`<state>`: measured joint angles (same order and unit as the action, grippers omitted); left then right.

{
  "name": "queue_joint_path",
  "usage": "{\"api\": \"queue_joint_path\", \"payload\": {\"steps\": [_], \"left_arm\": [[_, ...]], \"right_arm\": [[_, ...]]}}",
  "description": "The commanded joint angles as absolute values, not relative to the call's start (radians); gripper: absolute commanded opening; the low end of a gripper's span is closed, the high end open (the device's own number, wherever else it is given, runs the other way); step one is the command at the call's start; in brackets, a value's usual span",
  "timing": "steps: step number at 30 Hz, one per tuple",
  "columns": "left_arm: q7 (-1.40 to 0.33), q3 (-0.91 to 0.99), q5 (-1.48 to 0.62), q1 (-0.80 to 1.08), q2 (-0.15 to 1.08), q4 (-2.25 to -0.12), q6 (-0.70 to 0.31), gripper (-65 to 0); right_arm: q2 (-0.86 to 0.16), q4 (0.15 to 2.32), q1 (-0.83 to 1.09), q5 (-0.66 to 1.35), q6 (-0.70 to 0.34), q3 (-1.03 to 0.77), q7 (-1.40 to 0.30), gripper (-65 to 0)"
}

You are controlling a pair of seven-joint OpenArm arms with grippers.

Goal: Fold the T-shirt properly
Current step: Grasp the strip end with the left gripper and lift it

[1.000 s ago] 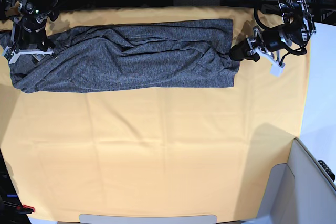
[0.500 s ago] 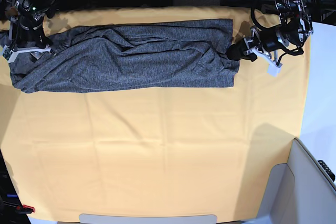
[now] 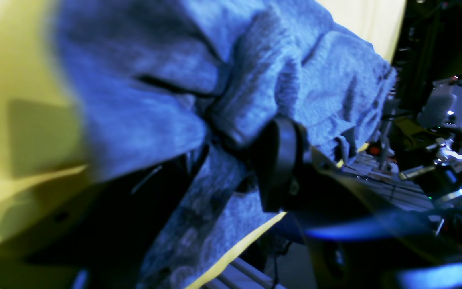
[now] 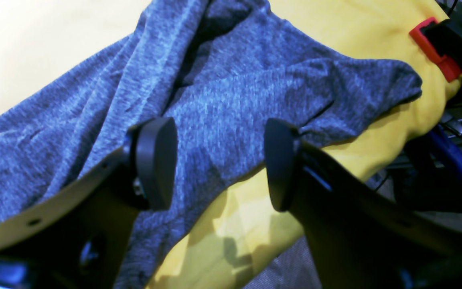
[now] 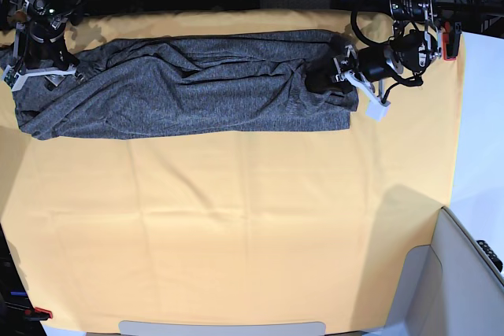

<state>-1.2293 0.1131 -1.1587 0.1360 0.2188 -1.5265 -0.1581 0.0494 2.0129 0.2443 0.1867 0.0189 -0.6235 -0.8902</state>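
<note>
The T-shirt (image 5: 185,84) lies bunched lengthwise along the desk's (image 5: 236,226) far edge, so the left gripper (image 5: 331,76), fingers apart around a fold, should bite deep, while the right gripper (image 4: 219,160) hangs open over the other end.

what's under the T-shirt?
The yellow cloth lies under the T-shirt and shows all around it. Whatever is beneath the cloth is covered.

Soft grey knit T-shirt (image 5: 181,84), speckled and fuzzy, full of wrinkles, lying on a smooth matt yellow cloth (image 5: 236,234), dull black plastic pads (image 4: 157,160) on the right gripper (image 4: 219,162) over the T-shirt, shiny red plastic clip (image 4: 435,48) beside it
</note>
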Motion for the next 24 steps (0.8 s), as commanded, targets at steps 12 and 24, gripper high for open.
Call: {"api": "queue_joint_path", "payload": {"steps": [12,24], "left_arm": [[-1.256,0.105,-1.148,0.107,0.202,-1.549,-0.154,-63.7],[-1.262,-0.036,-1.148,0.087,0.094,-1.791,-0.036,-63.7]], "right_arm": [[0.039,2.028,0.243,0.185,0.019,-0.624,-0.866,-30.5],[-0.053,2.028,0.237,0.183,0.019,-0.766,-0.866,-30.5]]}}
